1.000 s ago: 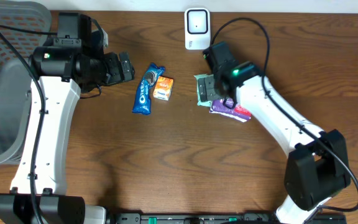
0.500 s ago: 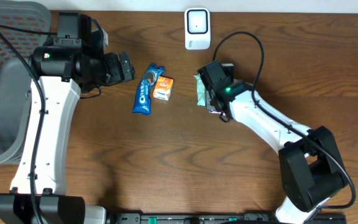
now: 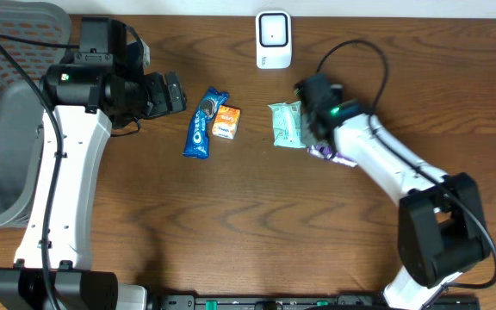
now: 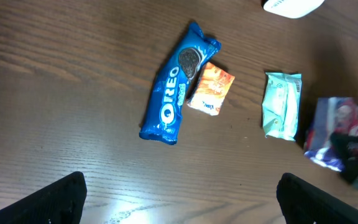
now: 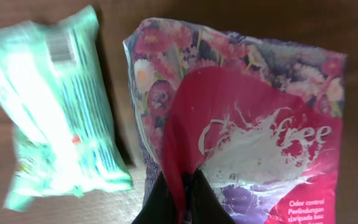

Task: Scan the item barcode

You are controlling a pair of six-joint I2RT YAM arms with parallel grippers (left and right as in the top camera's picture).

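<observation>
right claw pinched on floral pack. green pack just beside it on the left, narrow gap only. scanner ahead-left, apart. oreo pack and orange packet further left, touching each other. Bare table behind and right of the claw: open passage.

The overhead camera looks straight down on the whole table, both arms in frame. The left wrist camera rides high, facing down past the left pincer to the mint-green packet and floral pack ahead of it. The right wrist camera sits tight over the right pincer, the same two packs filling its view, the green one to the pincer's left.
</observation>
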